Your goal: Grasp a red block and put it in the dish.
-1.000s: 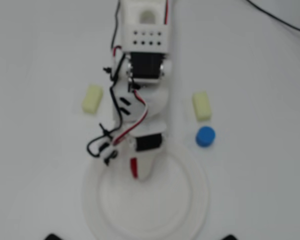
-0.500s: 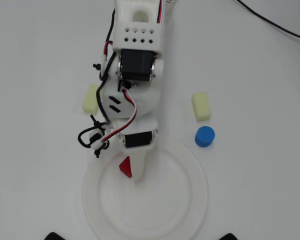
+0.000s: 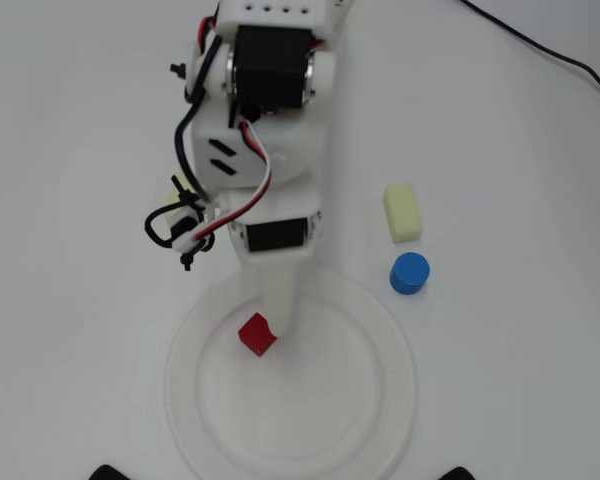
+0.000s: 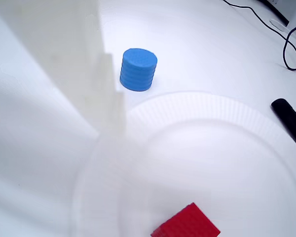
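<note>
Dish [image 3: 375, 420] held one thing: the red block [image 3: 257, 334], lying on the flat inner floor, off-center toward the arm side. In the wrist view the block [image 4: 187, 224] sat at the bottom edge, inside the dish [image 4: 227, 118] rim.

Pincer [image 3: 277, 328] hung over the dish, tip pointed down, block just beside it on the overhead view's left, touching or nearly so. Only one white finger [image 3: 281, 295] was clear; couldn't tell if the jaws were wide or gripping.

On the worktop [image 3: 520, 180], right of the pincer in the overhead view: blue cylinder [image 3: 409, 272] just outside the dish rim, pale yellow block [image 3: 402, 212] beyond it. Another yellow block [image 3: 180, 200] sat mostly hidden under the arm. Black cable [image 3: 540, 45] well apart.
</note>
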### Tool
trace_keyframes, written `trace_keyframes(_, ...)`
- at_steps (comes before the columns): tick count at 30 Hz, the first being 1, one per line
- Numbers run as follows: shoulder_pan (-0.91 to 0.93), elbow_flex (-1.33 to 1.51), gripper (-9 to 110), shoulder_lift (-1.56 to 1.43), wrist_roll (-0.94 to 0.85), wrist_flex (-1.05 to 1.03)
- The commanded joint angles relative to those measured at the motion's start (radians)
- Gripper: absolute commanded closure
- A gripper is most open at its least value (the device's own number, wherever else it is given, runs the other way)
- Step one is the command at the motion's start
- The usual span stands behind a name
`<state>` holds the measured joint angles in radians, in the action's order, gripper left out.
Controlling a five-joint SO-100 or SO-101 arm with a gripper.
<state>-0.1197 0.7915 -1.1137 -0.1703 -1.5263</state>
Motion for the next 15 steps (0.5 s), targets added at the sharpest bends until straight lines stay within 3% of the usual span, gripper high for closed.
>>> trace_keyframes(1, -0.028, -0.094, 70, -0.179, 0.011, -0.074)
trace_keyframes(11, -0.006, 0.318, 68, -0.552, 0.025, -0.086)
trace_keyframes(15, 0.023, 0.67, 68, -0.815, 0.029, -0.002)
